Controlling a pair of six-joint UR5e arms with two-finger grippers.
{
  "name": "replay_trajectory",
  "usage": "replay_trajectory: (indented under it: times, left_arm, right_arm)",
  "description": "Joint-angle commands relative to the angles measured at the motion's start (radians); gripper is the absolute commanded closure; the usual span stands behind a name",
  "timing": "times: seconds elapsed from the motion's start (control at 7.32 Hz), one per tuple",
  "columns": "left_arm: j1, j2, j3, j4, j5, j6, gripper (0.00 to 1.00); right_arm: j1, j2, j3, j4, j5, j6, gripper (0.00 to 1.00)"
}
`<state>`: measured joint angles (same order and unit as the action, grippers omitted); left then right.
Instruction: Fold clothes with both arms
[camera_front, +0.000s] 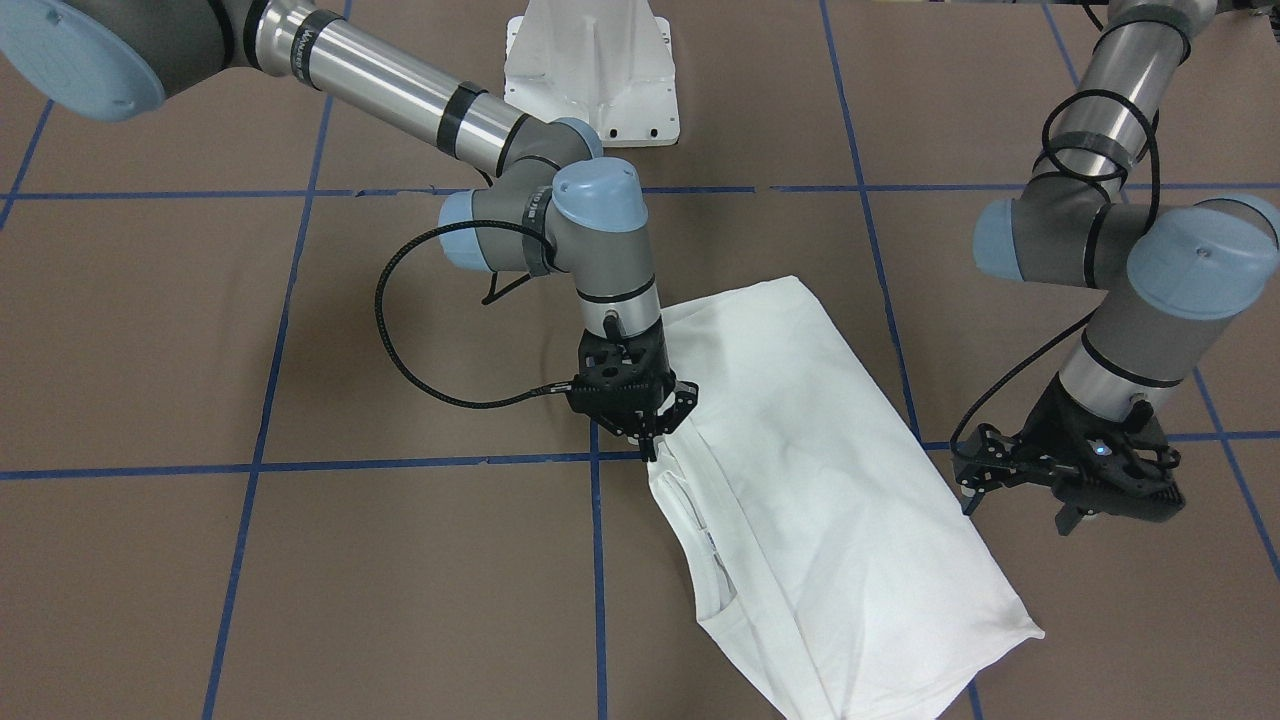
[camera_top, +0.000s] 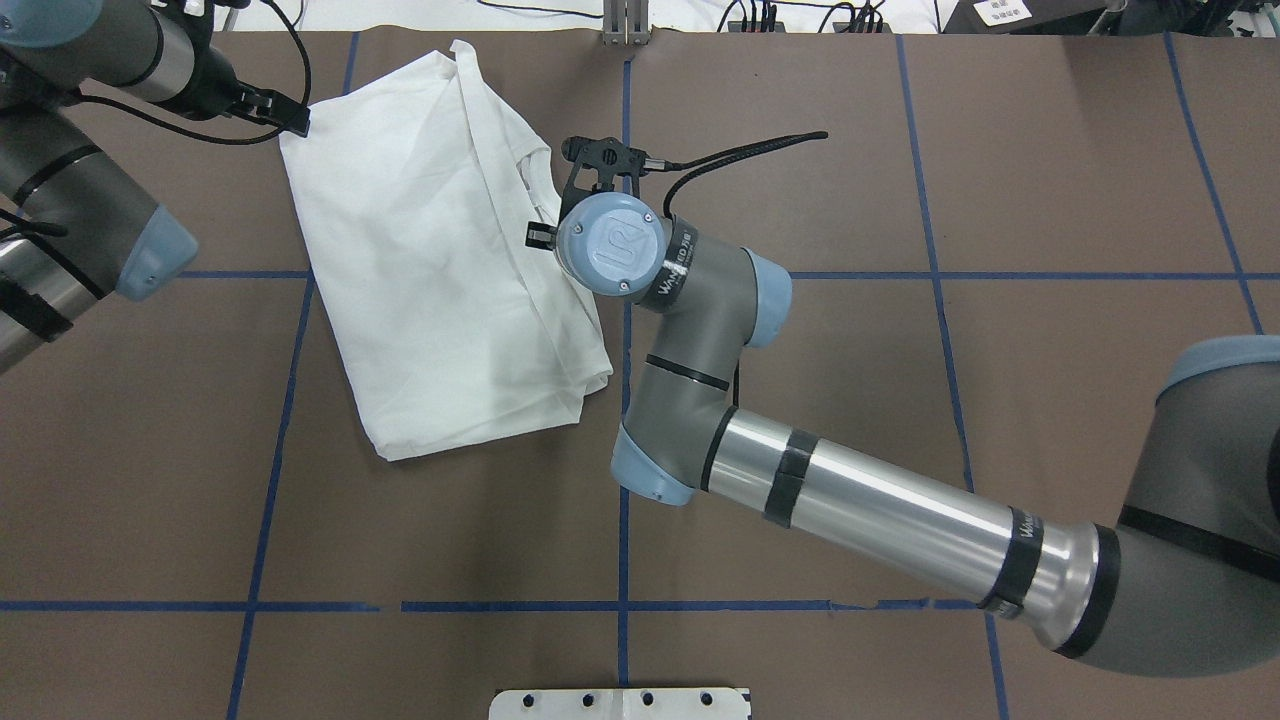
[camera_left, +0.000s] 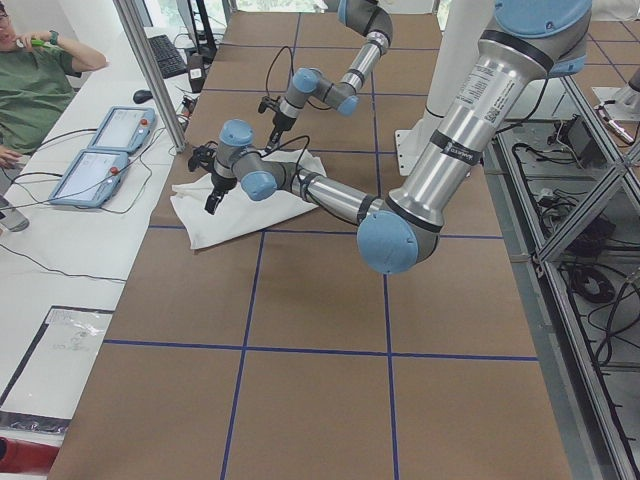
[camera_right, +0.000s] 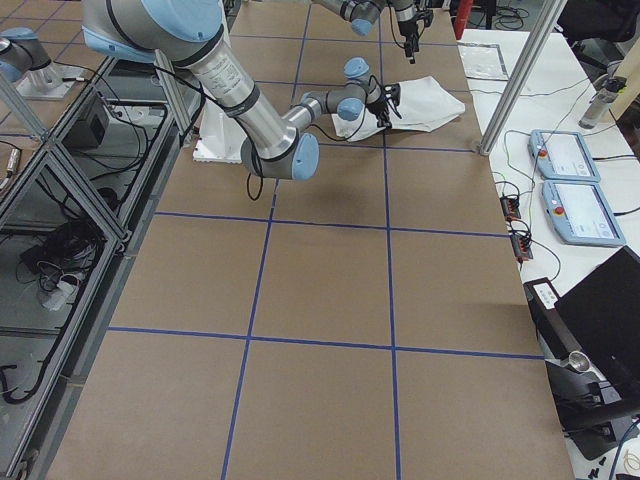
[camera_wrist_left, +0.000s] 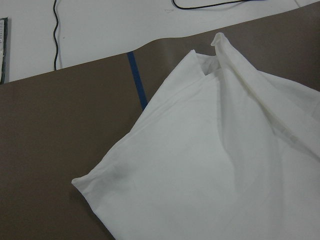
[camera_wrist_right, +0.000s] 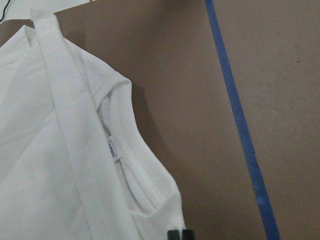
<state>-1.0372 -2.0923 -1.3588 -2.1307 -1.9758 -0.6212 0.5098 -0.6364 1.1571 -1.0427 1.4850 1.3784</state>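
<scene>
Already the white long-sleeved cotton shirt (camera_front: 830, 450) lies folded crosswise near the brown bench's (camera_front: 300, 350) far edge; another fold seems left. Right fingers (camera_front: 643, 436) sit narrow at its collar edge, left fingers (camera_front: 1068, 518) spread wide beside it

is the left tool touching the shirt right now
Apart. In the front-facing view the left tool hangs in the air above the edge of the shirt.

Overhead faces front view, two end views, wrist cameras near shirt (camera_wrist_left: 210, 165)
</scene>
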Motion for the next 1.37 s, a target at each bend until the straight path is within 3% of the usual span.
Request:
replay_trajectory:
  times: [0.0,0.41,0.96,1.09,1.23]
  left_arm:
    - [0.0,0.0,-0.003,0.0,0.0,0.0,0.0]
    - [0.002,0.0,-0.014,0.0,0.0,0.0,0.0]
    - [0.003,0.003,-0.026,0.002,0.0,0.0,0.0]
    - [0.003,0.005,-0.026,0.002,0.0,0.0,0.0]
    - [0.003,0.005,-0.026,0.002,0.0,0.0,0.0]
  right_arm:
    - [-0.045,-0.2,0.232,-0.04,-0.034,0.004,1.0]
    - [-0.097,-0.467,0.614,-0.19,-0.06,0.004,1.0]
    - [-0.172,-0.554,0.676,-0.204,-0.136,0.033,1.0]
    - [-0.195,-0.552,0.678,-0.206,-0.153,0.066,0.89]
    - [-0.206,-0.545,0.679,-0.253,-0.169,0.071,0.01]
